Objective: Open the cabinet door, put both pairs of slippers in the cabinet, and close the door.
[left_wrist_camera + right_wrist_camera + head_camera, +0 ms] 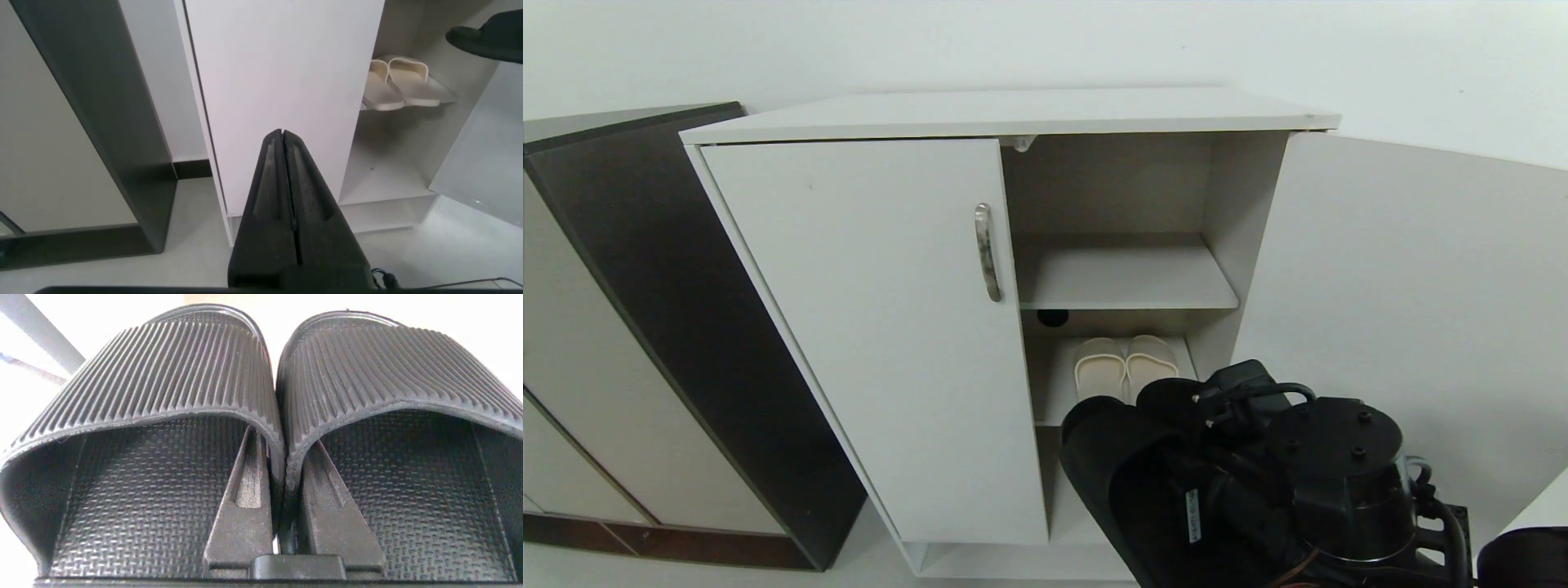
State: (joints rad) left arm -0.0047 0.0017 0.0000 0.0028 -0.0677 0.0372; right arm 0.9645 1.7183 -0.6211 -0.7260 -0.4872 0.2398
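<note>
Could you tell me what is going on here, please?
The robot is stowing slippers in the cabinet. Its right side stands open, and the cream pair already lies on the lower shelf. The right tool grips the black pair by their inner edges, held together in front of the opening, not yet on a shelf. The left tool is shut and empty, before the closed left door.

Right arm (1331, 482): matte black casing, with a round joint cap (1339, 441) set with small recessed screws and a silvery band beneath it. A black cable (1294, 390) loops over the wrist. Narrow white label (1192, 516) on the casing. Left gripper (282, 135): two black tapered fingers with a thin seam between. Right gripper (283, 441): black wedge fingers (245, 498), each grooved lengthwise
</note>
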